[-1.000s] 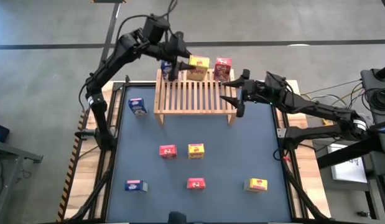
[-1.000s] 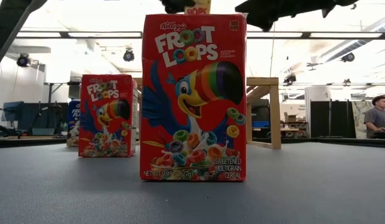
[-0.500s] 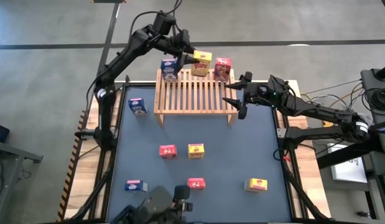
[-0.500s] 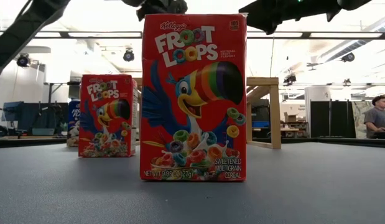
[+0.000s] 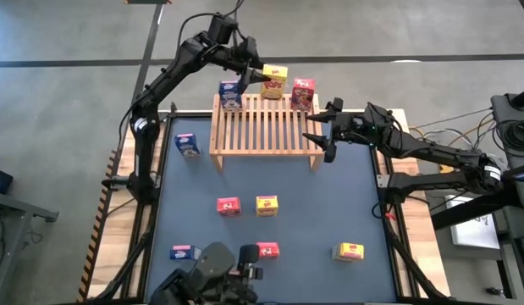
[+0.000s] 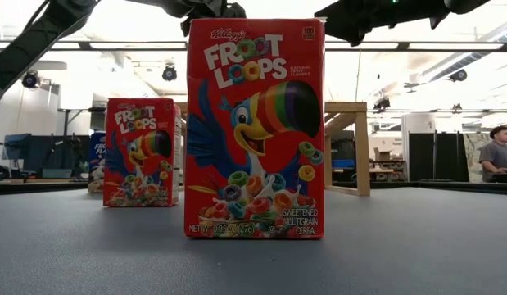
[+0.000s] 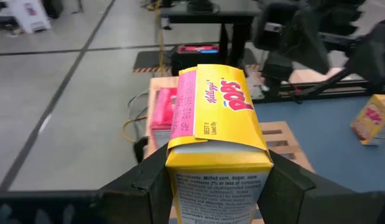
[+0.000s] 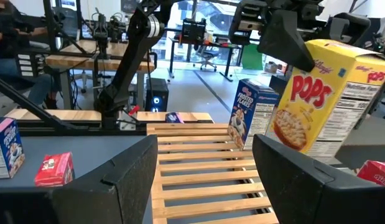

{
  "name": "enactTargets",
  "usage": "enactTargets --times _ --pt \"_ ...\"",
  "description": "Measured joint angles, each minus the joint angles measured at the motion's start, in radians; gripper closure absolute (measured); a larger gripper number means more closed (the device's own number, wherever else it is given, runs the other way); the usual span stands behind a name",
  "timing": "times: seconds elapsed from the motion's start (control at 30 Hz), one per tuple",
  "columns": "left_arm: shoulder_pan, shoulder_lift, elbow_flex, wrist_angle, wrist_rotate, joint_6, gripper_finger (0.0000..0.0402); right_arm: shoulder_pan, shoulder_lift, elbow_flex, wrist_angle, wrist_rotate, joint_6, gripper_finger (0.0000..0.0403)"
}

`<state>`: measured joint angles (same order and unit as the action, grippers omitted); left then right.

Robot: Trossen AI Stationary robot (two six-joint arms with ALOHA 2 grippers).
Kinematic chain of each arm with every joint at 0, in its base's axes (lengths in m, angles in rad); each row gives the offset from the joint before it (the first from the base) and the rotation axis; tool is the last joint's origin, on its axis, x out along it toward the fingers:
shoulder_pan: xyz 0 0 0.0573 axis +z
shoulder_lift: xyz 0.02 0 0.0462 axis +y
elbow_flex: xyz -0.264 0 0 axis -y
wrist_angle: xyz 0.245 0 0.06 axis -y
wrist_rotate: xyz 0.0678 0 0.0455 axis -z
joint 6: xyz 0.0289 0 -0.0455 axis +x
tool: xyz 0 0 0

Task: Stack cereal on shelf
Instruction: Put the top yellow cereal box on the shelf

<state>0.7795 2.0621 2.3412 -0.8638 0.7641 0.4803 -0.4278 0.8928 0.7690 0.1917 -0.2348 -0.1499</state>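
Left fingers (image 7: pixel 148 180) around yellow box (image 7: pixel 217 134)

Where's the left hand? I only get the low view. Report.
Observer: The left hand grips a yellow box, tilted, over the rack's far edge.
Operator: List what stands on the rack.
Observer: A blue box and a red box, one on either side of the held one.
Operator: Give me the right hand.
Observer: The right hand is open and empty, by the rack's right end.
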Motion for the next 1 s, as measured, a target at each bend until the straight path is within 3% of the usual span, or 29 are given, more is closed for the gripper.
enactTargets --times 0.57,1.0 --pt "0.019 -0.007 -0.192 0.170 0.034 0.006 0.0237 0.000 0.000 -0.038 0.000 -0.001 0.008 0.0152" --pt "0.068 -0.017 -0.223 0.178 0.094 -0.002 0.0237 0.000 -0.001 -0.038 0.004 -0.001 0.000 0.0152"
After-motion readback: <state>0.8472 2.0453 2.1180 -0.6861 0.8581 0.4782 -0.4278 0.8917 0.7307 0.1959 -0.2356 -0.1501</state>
